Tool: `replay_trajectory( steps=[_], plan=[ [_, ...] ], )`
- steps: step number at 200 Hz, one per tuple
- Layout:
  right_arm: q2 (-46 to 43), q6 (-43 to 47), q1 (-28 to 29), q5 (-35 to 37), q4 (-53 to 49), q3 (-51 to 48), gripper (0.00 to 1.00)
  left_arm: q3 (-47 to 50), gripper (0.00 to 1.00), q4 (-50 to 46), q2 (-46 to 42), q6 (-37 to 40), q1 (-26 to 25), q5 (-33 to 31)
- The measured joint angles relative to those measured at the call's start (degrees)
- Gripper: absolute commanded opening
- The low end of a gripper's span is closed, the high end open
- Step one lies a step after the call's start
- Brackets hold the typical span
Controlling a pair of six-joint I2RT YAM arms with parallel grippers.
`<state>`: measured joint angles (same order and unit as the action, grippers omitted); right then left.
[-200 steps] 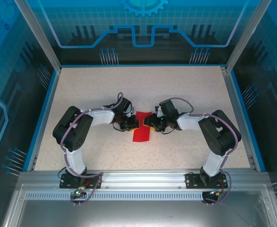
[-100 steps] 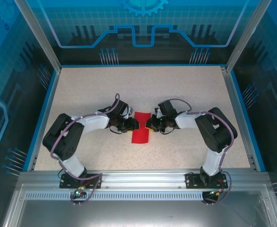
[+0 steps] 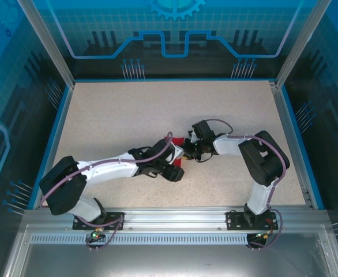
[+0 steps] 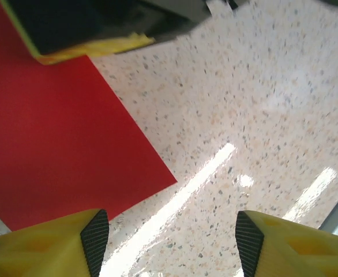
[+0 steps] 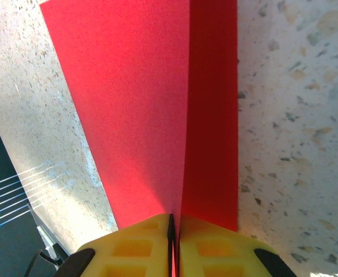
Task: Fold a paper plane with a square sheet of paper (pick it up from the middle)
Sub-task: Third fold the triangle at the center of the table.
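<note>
The square sheet of paper is bright red and lies on the speckled table, creased lengthwise into two flaps. My right gripper is shut on it, pinching the crease at the right side. In the top view the right gripper sits at the paper's right side. My left gripper reaches across over the paper's near end. In the left wrist view the left gripper is open over bare table, with the red paper's corner just to its left and nothing between its fingers.
The speckled table is bordered by a blue rim and aluminium frame posts. A yellow finger of the right gripper shows at the top of the left wrist view, resting at the paper's right edge.
The left gripper has opened, let go of the paper's left edge and swung right and nearer, over the paper's near end. The right gripper has shut on the paper.
</note>
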<state>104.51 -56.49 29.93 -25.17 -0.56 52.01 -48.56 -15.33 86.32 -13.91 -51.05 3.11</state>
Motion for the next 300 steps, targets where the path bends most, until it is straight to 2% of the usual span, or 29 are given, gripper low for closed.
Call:
replay_trajectory(
  steps=[45,104,125,155,206,228,250,300],
  plan=[
    [0.00,-0.02,0.00,-0.79,-0.09,0.63,0.12,-0.24,0.65,-1.75,5.40,2.75,-5.60,-8.59],
    [0.00,-0.02,0.00,-0.85,-0.09,0.63,0.12,-1.66,0.63,-1.92,8.20,3.37,-8.28,-19.82],
    [0.00,-0.02,0.00,-0.85,-0.11,0.63,0.12,-1.66,0.57,-1.57,8.17,3.34,-8.28,-22.29],
    [0.00,0.00,0.00,-0.87,-0.11,0.63,0.13,-1.66,0.38,-0.81,8.09,3.30,-8.28,-24.41],
    [0.00,0.00,0.00,-0.83,-0.35,0.61,0.15,-1.55,0.14,-0.39,5.01,3.48,-8.26,-25.20],
    [0.00,0.04,0.00,-0.83,-0.39,0.61,0.17,-1.36,0.07,-0.09,4.09,3.34,-7.69,-24.72],
    [-0.02,0.39,0.00,-0.83,-0.72,0.61,0.20,-0.28,0.04,0.66,3.04,3.28,-5.75,-22.21],
    [-1.86,1.53,-0.44,-0.76,-2.89,0.57,0.27,2.12,0.00,2.73,0.48,2.54,1.27,-10.73]
  ],
)
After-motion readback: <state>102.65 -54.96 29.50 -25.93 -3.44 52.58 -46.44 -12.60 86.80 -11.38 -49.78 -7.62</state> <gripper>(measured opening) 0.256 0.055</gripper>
